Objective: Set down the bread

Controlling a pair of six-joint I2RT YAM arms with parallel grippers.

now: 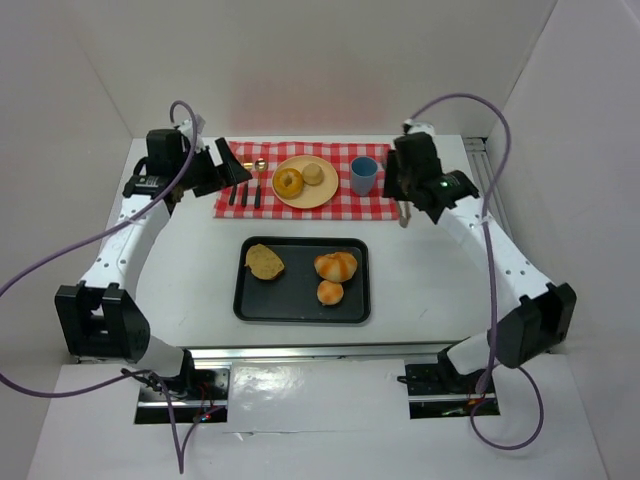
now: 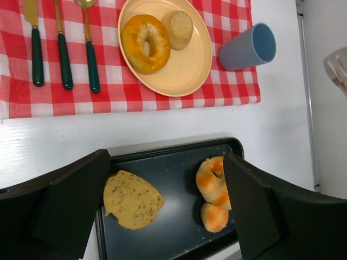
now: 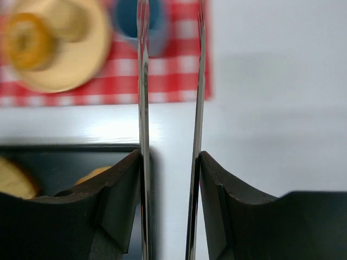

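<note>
A black tray [image 1: 240,300] holds a flat brown bread [image 1: 264,262], a large orange roll [image 1: 336,266] and a small roll [image 1: 330,292]. A yellow plate [image 1: 322,194] on the red checked cloth [image 1: 375,205] holds a bagel [image 1: 289,182] and a small muffin [image 1: 314,173]. My left gripper [image 1: 232,170] is open and empty, raised over the cloth's left end; its wrist view shows the flat bread [image 2: 132,199] and the rolls [image 2: 211,181] below. My right gripper [image 1: 400,195] holds metal tongs [image 3: 142,108], right of the blue cup [image 1: 363,175].
A green-handled knife, fork and spoon [image 2: 62,54] lie on the cloth left of the plate [image 2: 187,70]. The blue cup [image 2: 246,47] stands right of the plate. White walls enclose the table on three sides.
</note>
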